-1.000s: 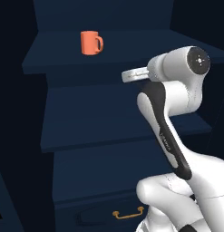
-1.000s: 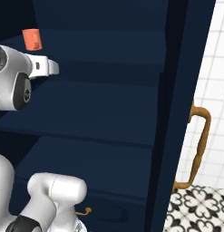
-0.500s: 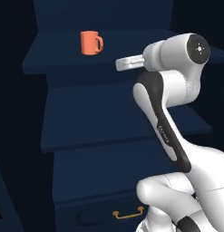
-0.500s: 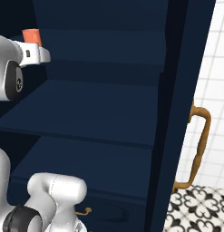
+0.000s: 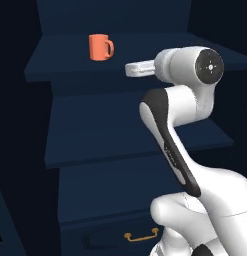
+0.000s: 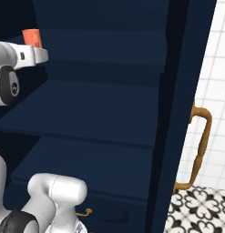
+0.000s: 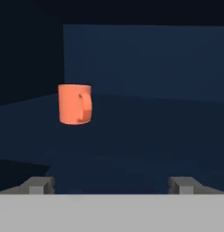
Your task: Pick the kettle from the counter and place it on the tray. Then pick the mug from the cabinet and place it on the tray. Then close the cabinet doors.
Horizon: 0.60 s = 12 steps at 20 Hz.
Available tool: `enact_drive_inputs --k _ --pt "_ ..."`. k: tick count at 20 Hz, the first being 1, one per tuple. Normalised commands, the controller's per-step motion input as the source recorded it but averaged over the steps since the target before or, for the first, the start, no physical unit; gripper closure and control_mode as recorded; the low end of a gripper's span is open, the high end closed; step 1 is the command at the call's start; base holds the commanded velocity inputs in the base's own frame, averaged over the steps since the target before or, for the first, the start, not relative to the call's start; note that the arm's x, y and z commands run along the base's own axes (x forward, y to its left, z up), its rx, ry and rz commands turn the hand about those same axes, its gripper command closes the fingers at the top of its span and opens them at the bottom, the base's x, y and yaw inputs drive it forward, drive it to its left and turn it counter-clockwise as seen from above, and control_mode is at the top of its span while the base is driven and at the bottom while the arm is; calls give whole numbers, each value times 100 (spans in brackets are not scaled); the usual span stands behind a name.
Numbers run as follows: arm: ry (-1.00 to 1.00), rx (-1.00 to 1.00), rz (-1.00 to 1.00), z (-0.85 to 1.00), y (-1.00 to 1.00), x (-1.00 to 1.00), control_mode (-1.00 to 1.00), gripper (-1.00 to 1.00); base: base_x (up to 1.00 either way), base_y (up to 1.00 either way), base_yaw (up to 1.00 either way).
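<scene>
Gripper (image 7: pixel 111 183): jaws wide apart, holding nothing. Mug (image 7: pixel 75 103): orange, upright on upper cabinet (image 5: pixel 120 125) shelf, at 11 o'clock from fingertips, well apart, handle facing right.

I see the cabinet (image 5: pixel 120 130) standing open with dark navy shelves stepped one above another. On the upper shelf (image 5: pixel 60 60) the orange mug (image 5: pixel 100 47) stands upright, its loop handle turned to the right in the left base view, well back from the shelf's front edge
</scene>
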Motion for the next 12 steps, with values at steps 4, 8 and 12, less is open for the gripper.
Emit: enact_drive_inputs --k 4,8,12 --pt "-2 1 -2 20 0 18 -100 -100 0 0 0" --pt "0 0 0 9 24 22 -100 -100 0 0 0" --pt "0 0 0 18 23 34 -100 -100 0 0 0"
